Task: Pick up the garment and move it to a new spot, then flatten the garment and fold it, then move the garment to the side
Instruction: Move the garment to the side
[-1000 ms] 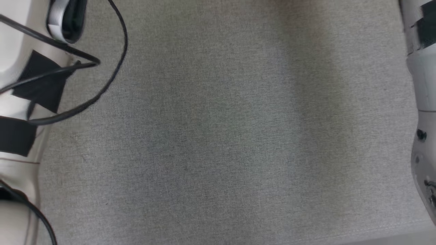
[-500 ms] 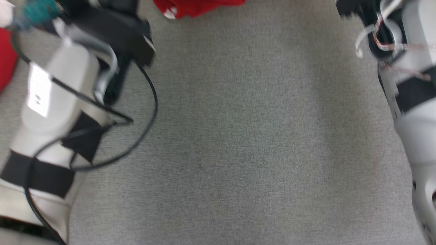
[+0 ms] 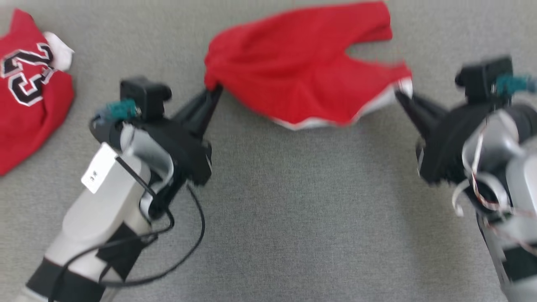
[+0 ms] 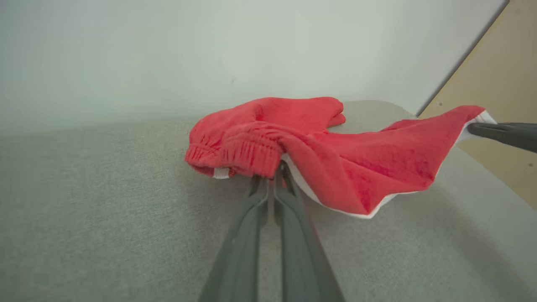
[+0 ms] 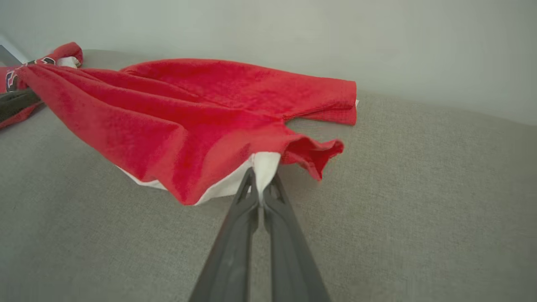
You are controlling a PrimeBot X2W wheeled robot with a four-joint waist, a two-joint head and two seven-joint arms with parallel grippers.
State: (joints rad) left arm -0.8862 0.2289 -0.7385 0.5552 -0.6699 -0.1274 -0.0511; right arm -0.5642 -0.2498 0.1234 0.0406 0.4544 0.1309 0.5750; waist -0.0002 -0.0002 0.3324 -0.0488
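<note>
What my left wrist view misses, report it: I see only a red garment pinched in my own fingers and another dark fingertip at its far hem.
Observer: In the head view a jersey with a black-and-white number lies on the grey surface, left of the left gripper, apart from the red garment.
Operator: Confirm the right side's grip.
Observer: The right wrist view shows the right gripper shut on the garment's white trim.

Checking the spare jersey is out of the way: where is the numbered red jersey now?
The numbered jersey lies crumpled on the grey cloth surface at the head view's far left, left of the left gripper, apart from the red garment that gripper holds.
</note>
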